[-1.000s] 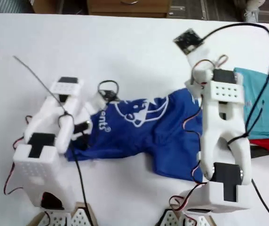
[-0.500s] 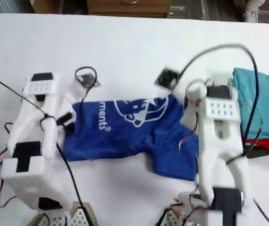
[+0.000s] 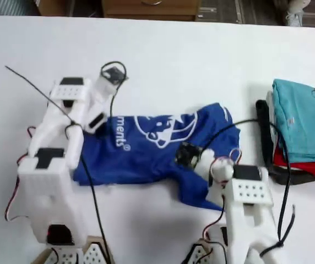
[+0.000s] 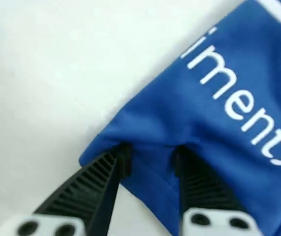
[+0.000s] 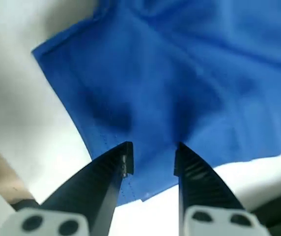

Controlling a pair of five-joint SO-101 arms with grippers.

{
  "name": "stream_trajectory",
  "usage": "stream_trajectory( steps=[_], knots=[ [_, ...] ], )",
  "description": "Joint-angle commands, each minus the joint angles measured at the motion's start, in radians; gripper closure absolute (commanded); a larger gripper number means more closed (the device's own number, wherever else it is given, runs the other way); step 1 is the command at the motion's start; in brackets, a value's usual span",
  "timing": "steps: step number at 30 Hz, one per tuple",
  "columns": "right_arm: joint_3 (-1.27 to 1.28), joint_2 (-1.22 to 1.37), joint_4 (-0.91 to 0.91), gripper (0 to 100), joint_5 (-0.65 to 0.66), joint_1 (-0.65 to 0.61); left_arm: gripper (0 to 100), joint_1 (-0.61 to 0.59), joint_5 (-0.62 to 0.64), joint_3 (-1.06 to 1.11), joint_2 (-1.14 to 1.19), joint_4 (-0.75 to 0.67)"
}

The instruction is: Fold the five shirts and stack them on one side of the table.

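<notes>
A blue shirt [image 3: 152, 148] with white print lies spread across the middle of the white table [image 3: 174, 55]. My left gripper [image 3: 95, 124] stands at the shirt's upper left corner. In the left wrist view, this gripper [image 4: 150, 157] is open, its tips resting on the folded blue corner [image 4: 219, 98]. Over the shirt's lower right flap, near the front, sits my right gripper [image 3: 199, 165]. Seen from the right wrist, that gripper [image 5: 153, 152] is open above the blue cloth [image 5: 180, 73], close to its hem.
A stack of folded shirts rests at the right edge, a teal one [image 3: 303, 118] on top of a red one [image 3: 311, 168], with dark cloth [image 3: 267, 143] underneath. Cables trail from both arms. Wooden furniture [image 3: 146, 6] lines the far edge.
The right arm pulled back from the shirt's far right corner toward the table's front. The left arm swung out left, then returned to the shirt's corner. The shirt lies about as flat and wide as before.
</notes>
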Motion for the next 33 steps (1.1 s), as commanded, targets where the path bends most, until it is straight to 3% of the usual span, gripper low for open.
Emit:
stream_trajectory(
  steps=[1,7,15,21,24,28,33],
  knots=[
    [0.058,-0.054,-0.056,84.9,0.060,0.062,83,-0.055,0.005,-0.254,0.124,0.098],
    [0.106,-0.056,-0.165,84.9,0.181,0.214,83,-0.106,0.000,-0.562,0.238,0.295],
    [0.094,-0.064,-0.160,84.7,0.193,0.222,83,-0.100,0.000,-0.756,0.315,0.428],
    [-0.061,-0.064,-0.088,84.1,0.152,0.173,83,-0.080,0.008,-0.906,0.311,0.511],
    [-0.132,-0.064,-0.021,77.5,0.075,0.128,83,-0.081,0.048,-0.969,0.310,0.520],
    [-0.150,-0.064,0.145,66.0,0.066,-0.005,83,-0.092,0.117,-1.013,0.310,0.520],
    [-0.147,-0.064,0.309,64.4,0.098,-0.199,83,-0.092,0.201,-1.015,0.315,0.520]
  ],
)
